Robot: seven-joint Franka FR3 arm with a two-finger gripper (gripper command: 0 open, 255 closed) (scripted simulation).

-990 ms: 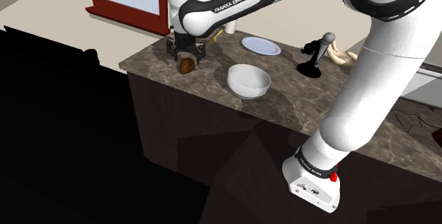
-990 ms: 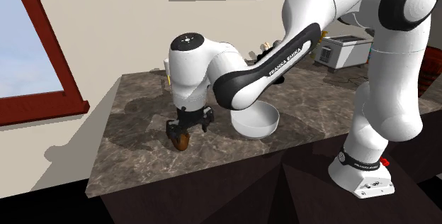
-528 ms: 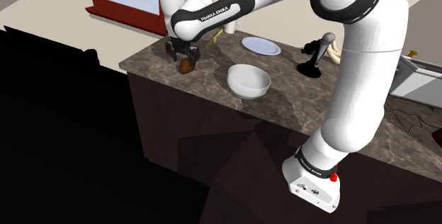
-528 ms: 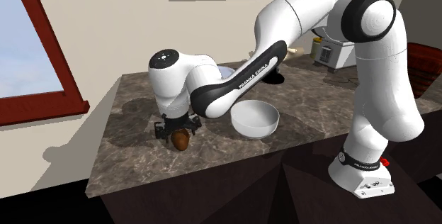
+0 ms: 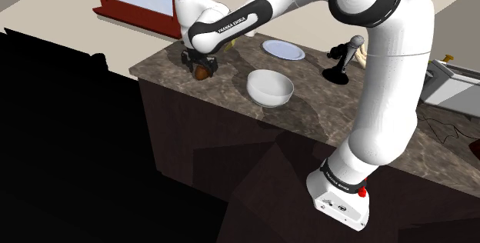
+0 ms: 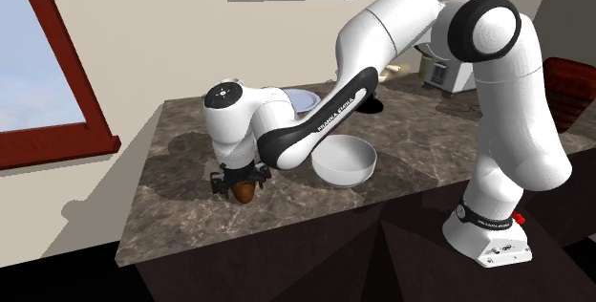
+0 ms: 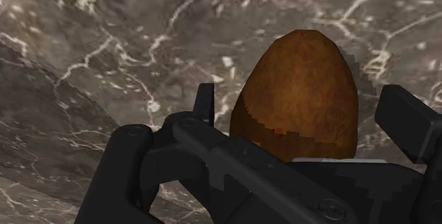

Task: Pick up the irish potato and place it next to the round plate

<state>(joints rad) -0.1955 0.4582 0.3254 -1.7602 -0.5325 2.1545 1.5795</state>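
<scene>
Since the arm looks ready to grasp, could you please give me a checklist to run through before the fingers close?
1. Potato between the fingers of the gripper: ok.
2. Fingers open, with a gap showing at one: ok.
3. Potato resting on the counter: ok.
4. Bowl apart from the gripper: ok.
5. Bare counter beside the plate: ok.
6. Fingers low enough on the potato: cannot tell.

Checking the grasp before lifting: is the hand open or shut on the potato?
Open: the hand straddles the potato in the wrist view, with countertop showing between potato and one finger.
</scene>
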